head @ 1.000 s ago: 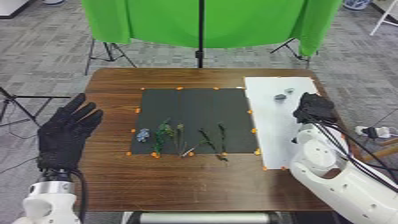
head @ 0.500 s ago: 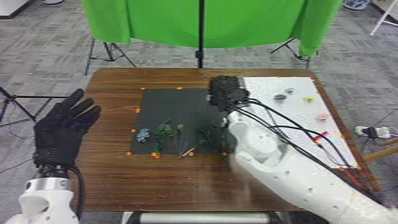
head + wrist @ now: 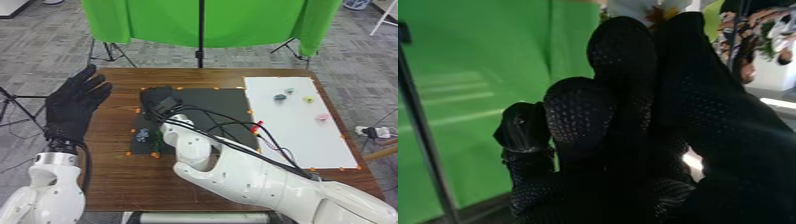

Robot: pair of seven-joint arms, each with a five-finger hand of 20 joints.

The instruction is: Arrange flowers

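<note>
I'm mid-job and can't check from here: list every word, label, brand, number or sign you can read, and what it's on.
No text can be read.
White sheet: none that I can make out.
Dark sheet: none that I can make out.
Right arm: small dark marks, too small to tell if they are print.

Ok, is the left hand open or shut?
Open: the head view shows the left hand with its fingers extended, not curled round anything.
</note>
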